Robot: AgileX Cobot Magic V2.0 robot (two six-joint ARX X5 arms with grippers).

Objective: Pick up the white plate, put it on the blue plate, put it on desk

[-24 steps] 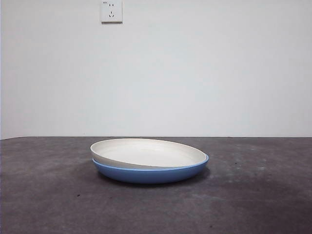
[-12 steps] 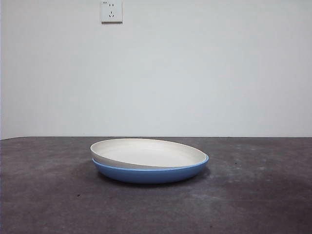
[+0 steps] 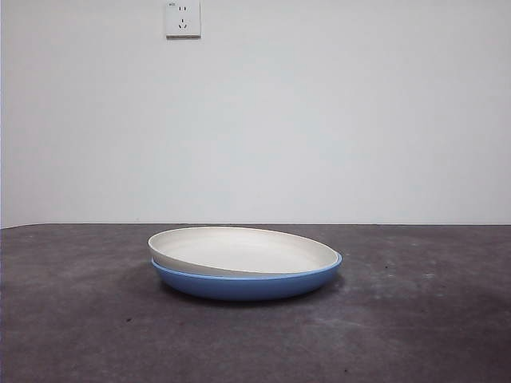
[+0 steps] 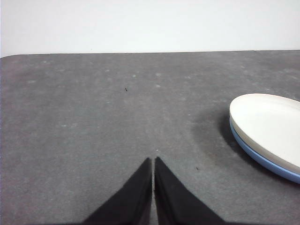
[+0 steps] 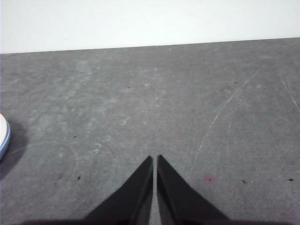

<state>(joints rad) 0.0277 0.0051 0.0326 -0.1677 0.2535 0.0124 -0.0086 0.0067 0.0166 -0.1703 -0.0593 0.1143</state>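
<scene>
White plate (image 3: 243, 249): round, shallow, matte cream, with faint ridges inside; it sits nested in the blue plate, tilted a little, its rim riding higher on the 9 o'clock side of the front view.
Blue plate (image 3: 239, 285): round, shallow, glossy medium blue with a raised rim; it rests on the desk under the white plate, and only its outer wall and a thin line of rim show.
Desk (image 3: 80, 319): broad, flat, dark grey, mottled and matte, with pale scuffs and small dark specks; the stacked plates stand near its middle in the front view.
Wall (image 3: 319, 120): plain, white, smooth, rising behind the desk's far edge.
Socket (image 3: 182, 18): white, square, flat plastic plate set high on the wall, at about 11 o'clock from the plates.
Left gripper (image 4: 153, 164): two black tapered jaws pressed together to a point, gripping nothing, over bare desk; the stack lies well apart from it, at about 2 o'clock from the tips.
Right gripper (image 5: 154, 161): black tapered jaws likewise pressed together and empty, over bare desk; only a sliver of the plates' rims shows, well apart at about 9 o'clock.
</scene>
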